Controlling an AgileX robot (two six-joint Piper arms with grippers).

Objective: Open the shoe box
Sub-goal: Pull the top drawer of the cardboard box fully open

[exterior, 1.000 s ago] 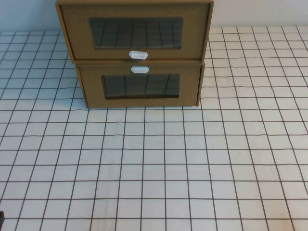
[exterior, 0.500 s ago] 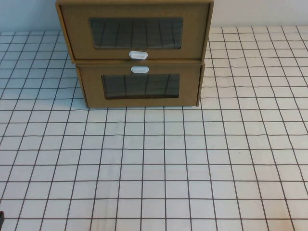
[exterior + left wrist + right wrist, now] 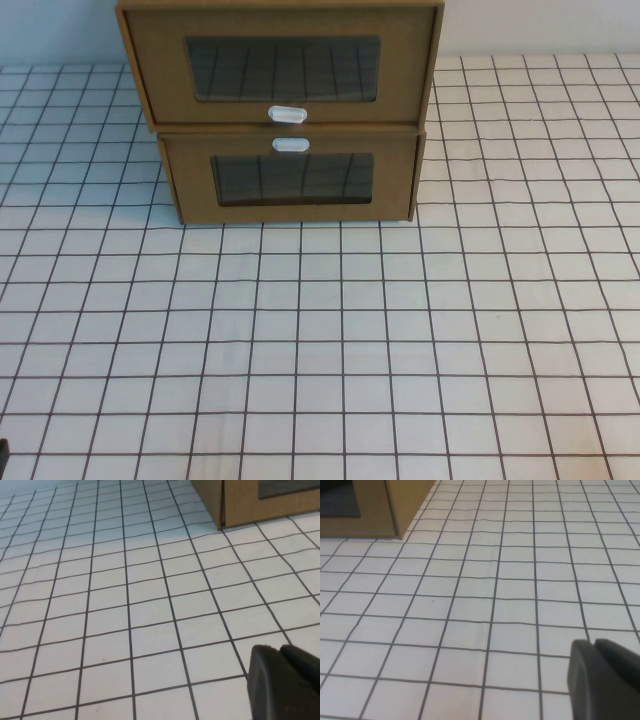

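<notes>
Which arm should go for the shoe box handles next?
Left, marginally: the shoe boxes and their white handles sit slightly left of centre at the back. Left end effector and right end effector both hang low over the checked cloth, well short of the boxes.

- The left gripper [image 3: 281, 652] is on the robot's left side, held low and tilted forward and down.
- It is closed: its two dark halves meet along a thin seam, with nothing between them.
- The right gripper [image 3: 596, 647] is on the robot's right side in a matching low, forward-tilted pose.
- It is also fully closed, its dark halves pressed together and gripping nothing.
</notes>
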